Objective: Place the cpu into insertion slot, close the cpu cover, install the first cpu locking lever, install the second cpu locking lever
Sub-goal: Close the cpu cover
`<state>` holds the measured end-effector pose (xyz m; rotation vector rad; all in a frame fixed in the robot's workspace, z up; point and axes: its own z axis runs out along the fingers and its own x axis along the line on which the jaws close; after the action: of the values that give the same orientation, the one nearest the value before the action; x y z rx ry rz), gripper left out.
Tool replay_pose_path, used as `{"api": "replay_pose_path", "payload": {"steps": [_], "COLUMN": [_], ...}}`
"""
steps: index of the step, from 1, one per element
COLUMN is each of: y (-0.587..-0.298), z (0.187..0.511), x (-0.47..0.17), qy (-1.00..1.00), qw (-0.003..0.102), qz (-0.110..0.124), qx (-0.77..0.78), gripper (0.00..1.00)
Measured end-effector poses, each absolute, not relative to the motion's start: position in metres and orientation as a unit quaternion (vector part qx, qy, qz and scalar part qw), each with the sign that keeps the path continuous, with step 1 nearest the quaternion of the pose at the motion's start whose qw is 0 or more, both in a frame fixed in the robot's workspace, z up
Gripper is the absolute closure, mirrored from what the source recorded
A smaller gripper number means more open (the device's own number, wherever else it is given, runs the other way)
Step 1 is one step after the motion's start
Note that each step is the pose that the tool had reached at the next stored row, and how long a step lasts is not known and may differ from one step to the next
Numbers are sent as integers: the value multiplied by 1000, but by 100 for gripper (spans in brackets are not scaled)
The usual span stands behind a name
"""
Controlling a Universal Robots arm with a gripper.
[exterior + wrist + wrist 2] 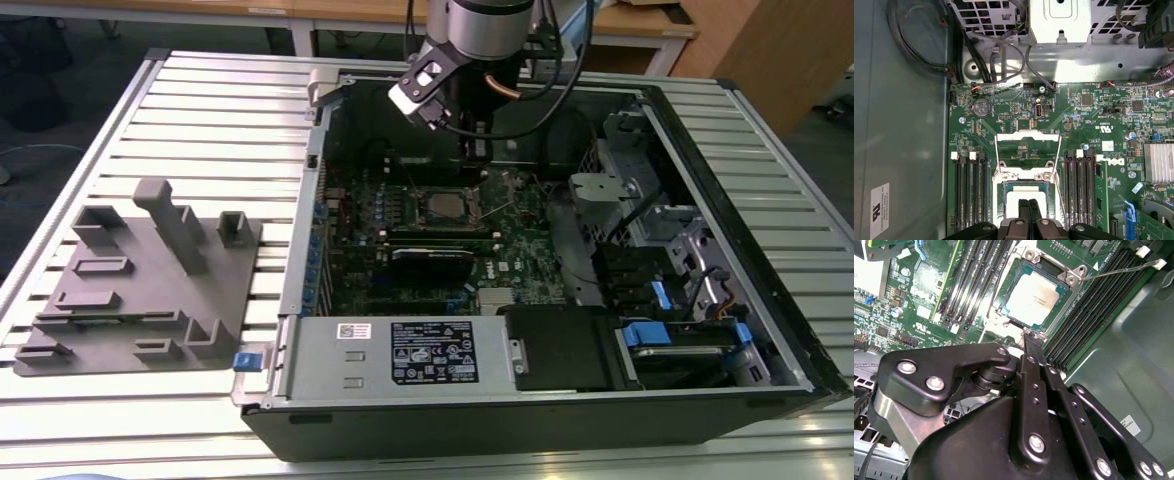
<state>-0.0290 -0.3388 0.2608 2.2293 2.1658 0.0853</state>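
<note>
The cpu (1031, 297) lies flat in the insertion slot (441, 207) on the green motherboard, its silvery top catching the light. The cpu cover (1002, 320) looks to be standing open beside it as a thin metal frame. My gripper (1028, 340) hangs just above the socket's edge with its black fingers pressed together and nothing between them. Their tips sit at the socket's side. In the first wrist view the gripper (1029, 206) is over the lit cpu (1016, 202). A thin wire locking lever (1119, 271) sticks out from a socket corner, unlatched.
The open computer case (787, 300) lies on a slatted metal table (200, 110). Black memory slots (970, 195) flank the socket on both sides. Drive cages and cables (641, 230) crowd the exterior view's right. A grey fixture block (140, 290) stands on the exterior view's left.
</note>
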Motion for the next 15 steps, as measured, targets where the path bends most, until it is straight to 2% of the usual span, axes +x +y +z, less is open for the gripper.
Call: {"api": "replay_pose_path", "payload": {"steps": [15], "y": [-339], "z": [261], "x": [0], "qy": [696], "qw": [16], "qz": [27], "qx": [717], "gripper": [89]}}
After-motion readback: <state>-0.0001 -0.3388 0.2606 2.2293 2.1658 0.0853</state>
